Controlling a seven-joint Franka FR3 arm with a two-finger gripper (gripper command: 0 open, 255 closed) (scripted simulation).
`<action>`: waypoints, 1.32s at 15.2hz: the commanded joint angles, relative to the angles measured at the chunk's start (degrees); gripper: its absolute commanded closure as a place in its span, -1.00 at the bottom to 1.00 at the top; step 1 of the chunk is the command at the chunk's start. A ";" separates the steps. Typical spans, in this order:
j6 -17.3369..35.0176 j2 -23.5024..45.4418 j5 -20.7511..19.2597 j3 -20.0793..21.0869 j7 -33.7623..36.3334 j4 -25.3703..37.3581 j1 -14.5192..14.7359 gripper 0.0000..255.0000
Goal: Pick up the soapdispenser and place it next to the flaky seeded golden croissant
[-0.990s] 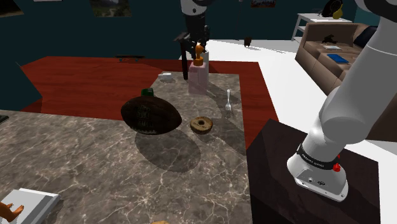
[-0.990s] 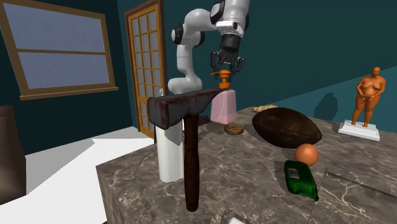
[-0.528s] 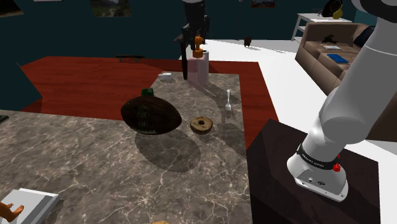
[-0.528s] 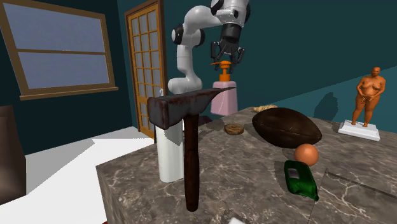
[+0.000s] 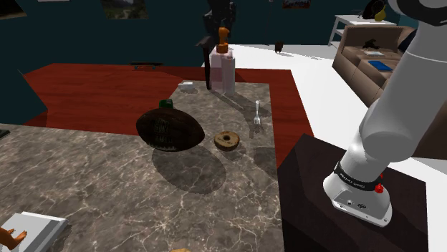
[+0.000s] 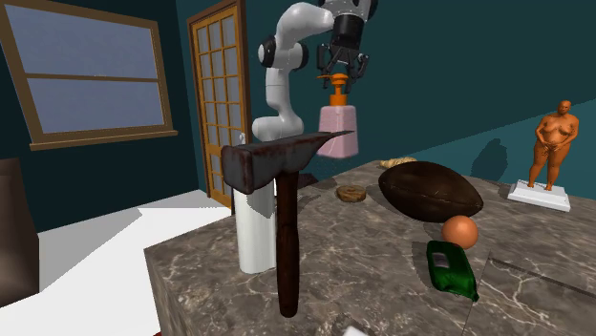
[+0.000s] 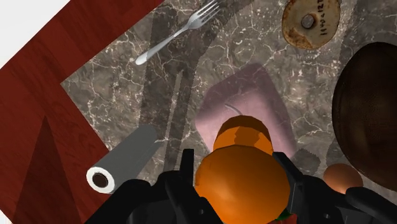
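Observation:
The soap dispenser [image 5: 222, 71] has a pale pink body and an orange pump. It hangs upright above the far end of the marble table [image 5: 107, 193]. My gripper [image 5: 222, 34] is shut on the pump from above. In the second exterior view the dispenser [image 6: 339, 132] is clear of the tabletop under the gripper [image 6: 340, 78]. Seen from the wrist, the black fingers clasp the orange pump [image 7: 242, 184] at the gripper [image 7: 235, 163]. The croissant [image 6: 396, 162] peeks out behind the football, and a sliver of it shows at the shoulder view's bottom edge [image 5: 180, 250].
A brown football [image 5: 170, 129] lies mid-table beside a ring-shaped pastry [image 5: 227, 140] and a fork [image 5: 257, 114]. A standing hammer [image 6: 284, 220], white roll [image 6: 256, 234], orange ball [image 6: 459, 231] and green bottle [image 6: 451, 269] are at the far end. A figurine [image 6: 549, 143] stands at a corner.
The gripper has risen with the soap dispenser in it. The dispenser stood on the table a second ago and now hangs above it.

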 commanded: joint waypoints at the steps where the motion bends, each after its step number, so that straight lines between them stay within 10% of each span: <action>1: -1.68 0.52 -0.11 0.08 -0.21 2.18 0.08 1.00; 20: -19.10 9.33 -2.88 1.37 -1.31 28.08 2.46 1.00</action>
